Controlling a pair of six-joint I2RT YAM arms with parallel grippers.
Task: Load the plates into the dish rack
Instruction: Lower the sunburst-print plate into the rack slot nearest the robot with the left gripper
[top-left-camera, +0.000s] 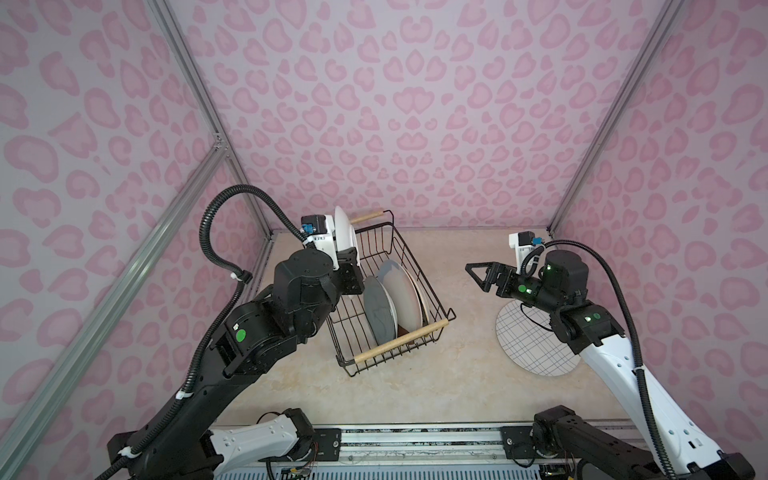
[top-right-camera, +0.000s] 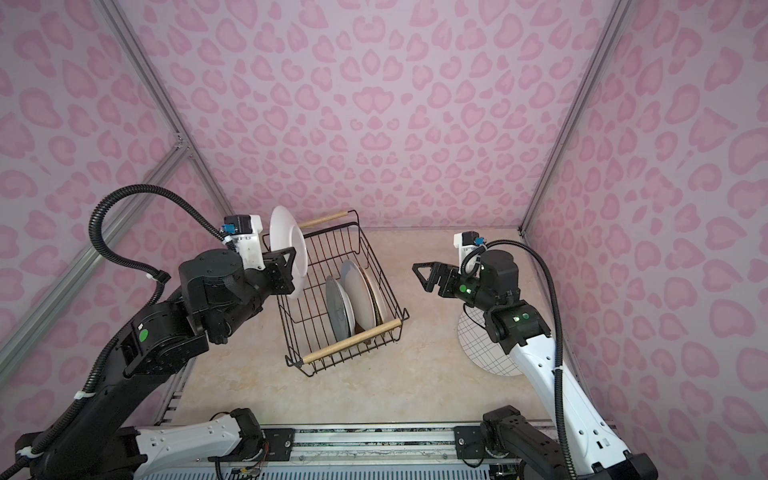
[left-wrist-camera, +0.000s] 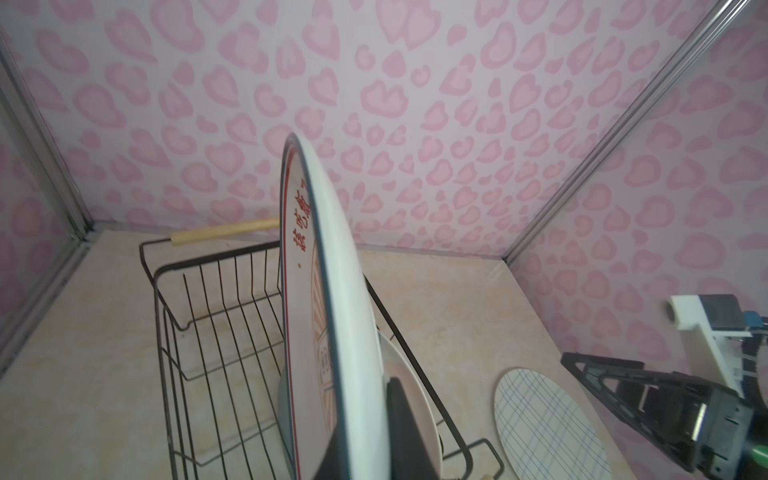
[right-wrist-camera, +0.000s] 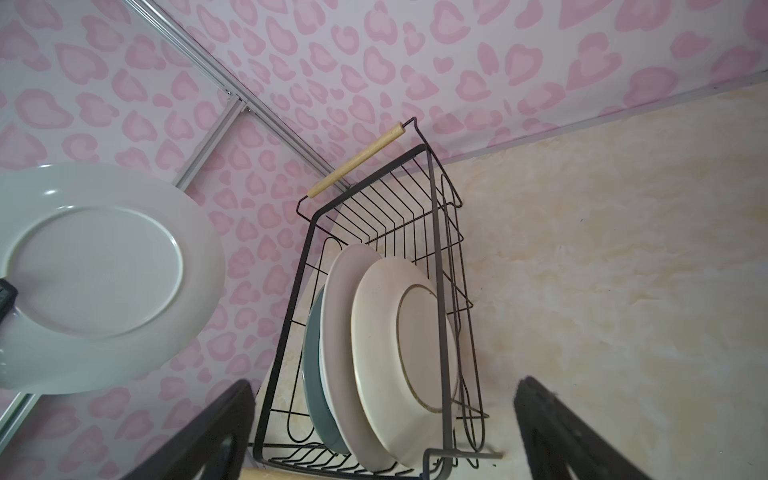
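The black wire dish rack (top-left-camera: 401, 341) (top-right-camera: 351, 340) stands mid-table with four plates on edge at its near end: a grey-blue one (top-left-camera: 377, 312) and three white ones (right-wrist-camera: 399, 353). My left gripper (top-left-camera: 347, 266) (left-wrist-camera: 365, 415) is shut on the lower rim of a white plate with red Chinese characters (top-left-camera: 343, 228) (left-wrist-camera: 332, 291), held upright over the rack's far left side. A grid-lined plate (top-left-camera: 532, 345) (left-wrist-camera: 544, 424) lies flat on the table at the right. My right gripper (top-left-camera: 478, 274) (right-wrist-camera: 382, 399) hovers open and empty to the right of the rack, above the grid plate's far edge.
The rack's far half (left-wrist-camera: 216, 257) holds no plates. Pink patterned walls with metal frame posts (top-left-camera: 199, 95) enclose the table on three sides. A mounting rail (top-left-camera: 415, 440) runs along the front edge. Bare table (top-left-camera: 436, 386) lies between the rack and the rail.
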